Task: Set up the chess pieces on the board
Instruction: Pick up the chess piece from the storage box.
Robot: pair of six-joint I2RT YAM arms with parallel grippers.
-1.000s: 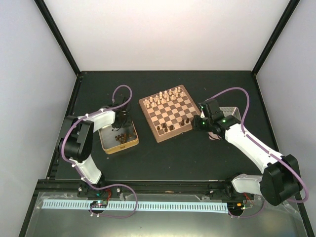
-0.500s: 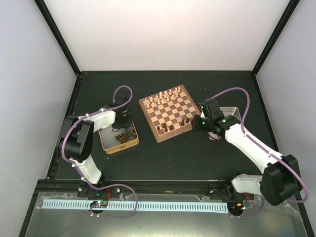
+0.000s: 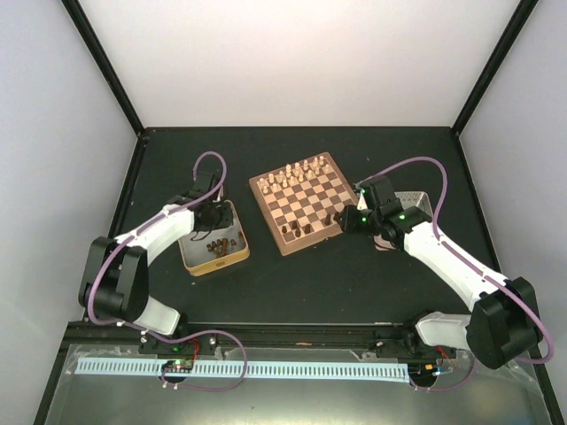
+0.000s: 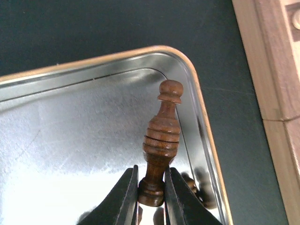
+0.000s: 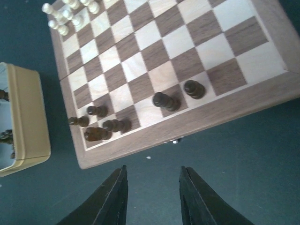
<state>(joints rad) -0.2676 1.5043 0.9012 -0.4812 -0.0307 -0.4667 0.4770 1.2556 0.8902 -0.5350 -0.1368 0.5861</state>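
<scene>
My left gripper (image 4: 151,188) is shut on the base of a dark-brown chess piece (image 4: 161,136), held above the inside corner of a metal tin (image 4: 70,131). From above, that gripper (image 3: 211,221) hangs over the tin (image 3: 197,258), where more dark chess pieces (image 3: 220,245) lie. The board (image 3: 306,197) has several dark pieces (image 5: 166,101) on its near rows and cream ones (image 5: 70,14) along the far side. Just off the board's near edge, my right gripper (image 5: 152,187) stands open over the dark table, holding nothing.
A second, silvery tin (image 3: 413,201) sits behind the right arm. In the left wrist view the board's brown rim (image 4: 274,70) runs down the right, close to the tin's rim. The yellow tin wall (image 5: 28,117) lies left of the board.
My left jaws have closed on the dark piece in the tin, and the left arm's elbow has swung out to the left. The right arm has hardly moved.
</scene>
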